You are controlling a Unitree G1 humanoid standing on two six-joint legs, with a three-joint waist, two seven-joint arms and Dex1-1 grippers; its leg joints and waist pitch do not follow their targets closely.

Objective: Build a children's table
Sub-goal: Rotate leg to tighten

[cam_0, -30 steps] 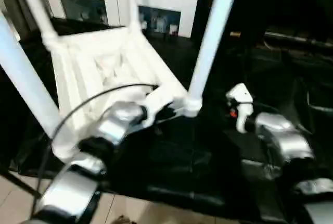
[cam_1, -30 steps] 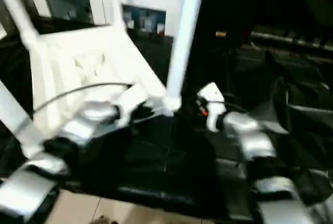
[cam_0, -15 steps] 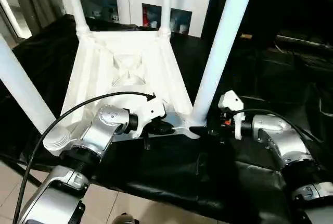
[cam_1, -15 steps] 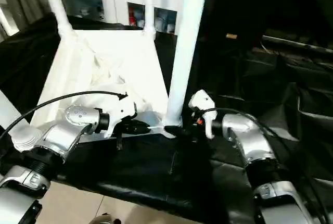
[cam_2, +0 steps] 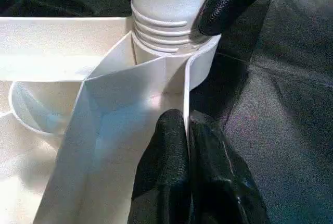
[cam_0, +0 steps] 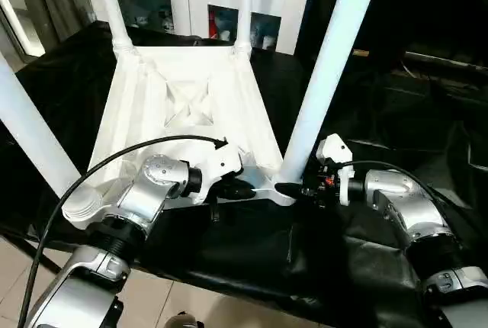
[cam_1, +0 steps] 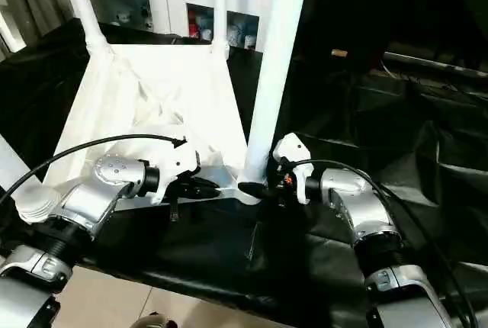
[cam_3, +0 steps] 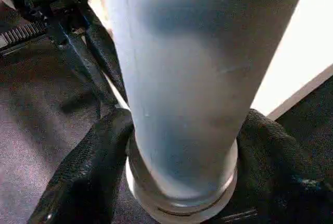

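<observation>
The children's table (cam_0: 191,107) lies upside down on a black cloth, ribbed underside up, with its white legs standing upright. My left gripper (cam_0: 242,188) is shut on the thin near rim of the top (cam_2: 156,78), just beside the near right corner socket (cam_2: 171,36). The near right leg (cam_0: 320,76) rises from that socket. My right gripper (cam_0: 293,189) reaches in from the right at the leg's base, and its fingers (cam_3: 88,166) press against both sides of the leg (cam_3: 182,78).
A white cabinet with glass doors (cam_0: 198,0) stands behind the table. The black cloth (cam_0: 252,252) covers the work surface and ends at the near edge above a tiled floor (cam_0: 15,267). A black cable (cam_0: 99,168) loops over my left forearm.
The camera has tilted and steadied. My right gripper has moved left to the base of the near right leg and closed in around it. The left gripper has kept its hold on the rim.
</observation>
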